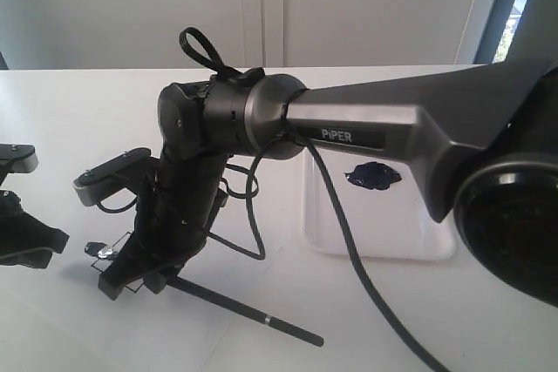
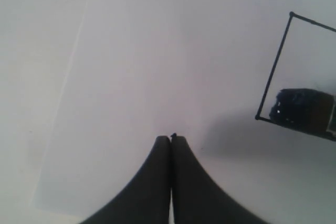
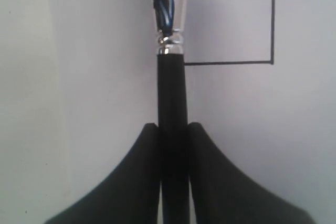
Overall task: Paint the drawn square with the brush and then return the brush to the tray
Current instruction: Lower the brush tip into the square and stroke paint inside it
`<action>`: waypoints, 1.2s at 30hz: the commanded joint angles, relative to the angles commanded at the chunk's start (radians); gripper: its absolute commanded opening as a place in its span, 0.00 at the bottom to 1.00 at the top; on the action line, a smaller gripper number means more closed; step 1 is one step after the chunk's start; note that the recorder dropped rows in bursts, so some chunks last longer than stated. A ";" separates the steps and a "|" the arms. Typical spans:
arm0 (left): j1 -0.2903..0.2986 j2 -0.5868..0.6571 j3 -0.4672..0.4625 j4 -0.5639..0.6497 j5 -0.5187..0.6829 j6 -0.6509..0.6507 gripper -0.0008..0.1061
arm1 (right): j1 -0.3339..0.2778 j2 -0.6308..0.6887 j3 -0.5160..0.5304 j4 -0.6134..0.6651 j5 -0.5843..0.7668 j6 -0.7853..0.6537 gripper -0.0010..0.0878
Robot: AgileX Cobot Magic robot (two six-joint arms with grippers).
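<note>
While the right gripper [image 3: 173, 127] pinches the brush [image 3: 172, 93] by its black handle, the paint-dark bristles sit over one edge of the drawn square [image 2: 310, 61], near a corner, on the white paper [image 2: 131, 77]. The handle end slants back over the worktop [image 1: 87, 111]. The left gripper [image 2: 171, 139], pressed together and empty, hangs near the square. The tray [image 1: 384, 237] lies well apart, bearing a dark paint blob [image 1: 373, 176].
</note>
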 joint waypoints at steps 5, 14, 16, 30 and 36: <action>0.000 0.000 0.000 0.000 -0.003 0.000 0.01 | 0.000 0.005 0.000 -0.002 0.005 0.000 0.01; 0.000 0.000 0.000 -0.002 -0.002 0.000 0.01 | 0.000 0.007 -0.004 -0.002 0.009 0.000 0.01; 0.000 0.000 0.000 -0.002 -0.002 0.000 0.01 | 0.000 0.007 -0.004 -0.002 0.009 0.000 0.01; 0.000 0.000 0.000 -0.002 -0.002 0.000 0.01 | 0.000 0.037 -0.010 0.001 0.029 0.002 0.01; 0.000 0.000 0.000 -0.002 -0.002 0.000 0.01 | 0.000 0.035 -0.010 -0.001 0.032 0.021 0.01</action>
